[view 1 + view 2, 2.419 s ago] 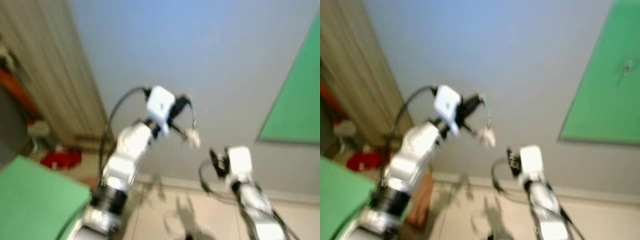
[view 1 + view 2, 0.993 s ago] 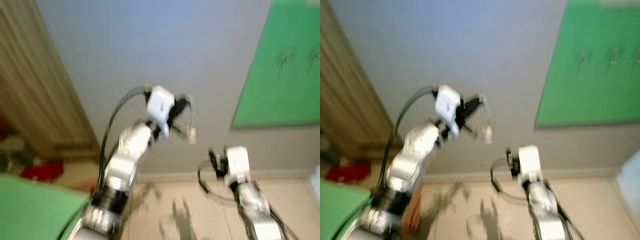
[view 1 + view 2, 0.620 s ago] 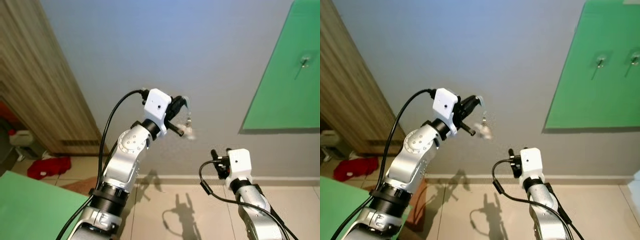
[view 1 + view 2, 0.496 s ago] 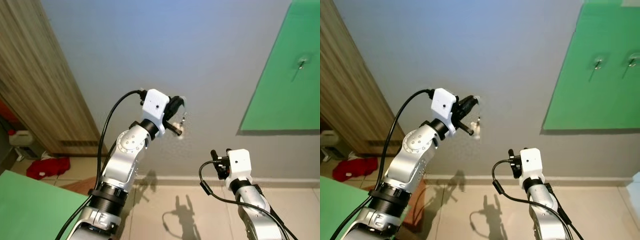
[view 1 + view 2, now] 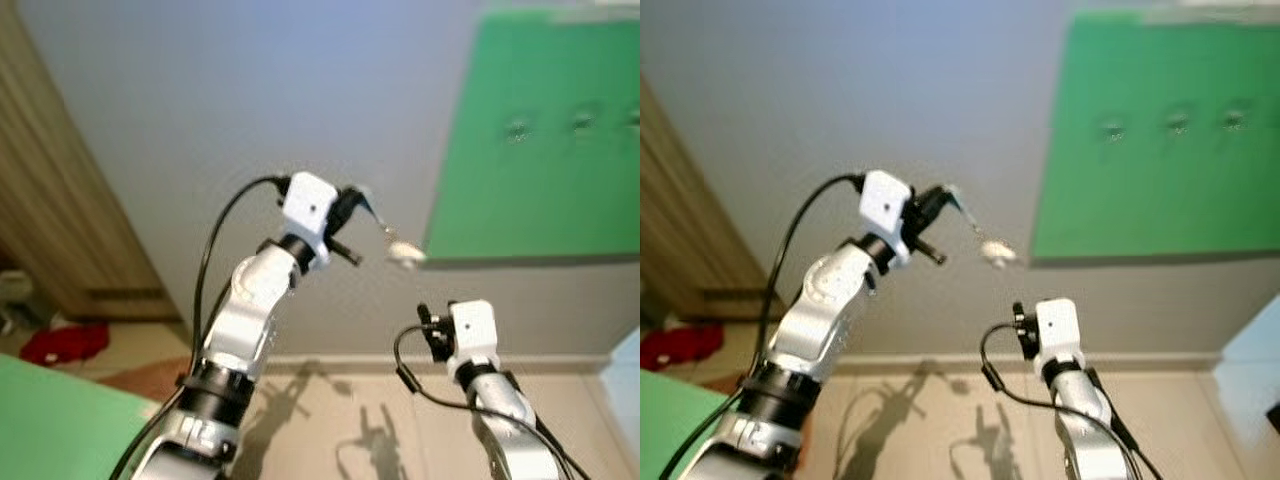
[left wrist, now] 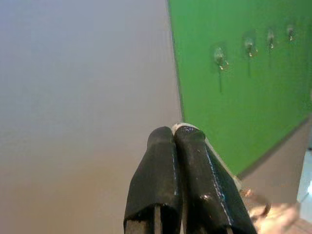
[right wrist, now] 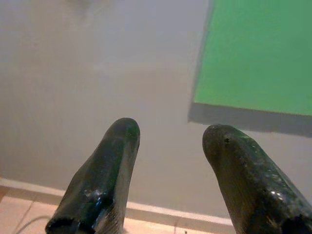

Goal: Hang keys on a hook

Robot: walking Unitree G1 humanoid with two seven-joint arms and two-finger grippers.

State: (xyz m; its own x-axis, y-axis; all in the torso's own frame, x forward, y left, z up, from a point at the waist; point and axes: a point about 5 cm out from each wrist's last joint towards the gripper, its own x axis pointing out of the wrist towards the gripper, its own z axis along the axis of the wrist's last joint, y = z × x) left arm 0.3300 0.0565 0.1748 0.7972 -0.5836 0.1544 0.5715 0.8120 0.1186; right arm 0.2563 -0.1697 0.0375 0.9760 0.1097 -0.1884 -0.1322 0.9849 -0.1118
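Note:
My left gripper (image 5: 355, 200) is raised in front of the grey wall, shut on the ring of the keys (image 5: 403, 252), which swing out to its right on a short chain with a pale tag. In the left wrist view the two black fingers (image 6: 175, 175) press together, with the key tag (image 6: 273, 214) blurred beside them. A green board (image 5: 540, 150) on the wall to the right carries a row of small hooks (image 6: 219, 56). My right gripper (image 7: 165, 146) sits low with its fingers apart and nothing between them, facing the wall below the board.
A wooden door or cabinet (image 5: 50, 200) stands on the left. A red cloth (image 5: 60, 342) lies on the tiled floor beside it. A green surface (image 5: 50, 420) fills the lower left corner. A white skirting board runs along the wall's foot.
The camera has swung to the right, bringing more of the green board and its hooks into sight. The keys now swing further out to the right of my left gripper.

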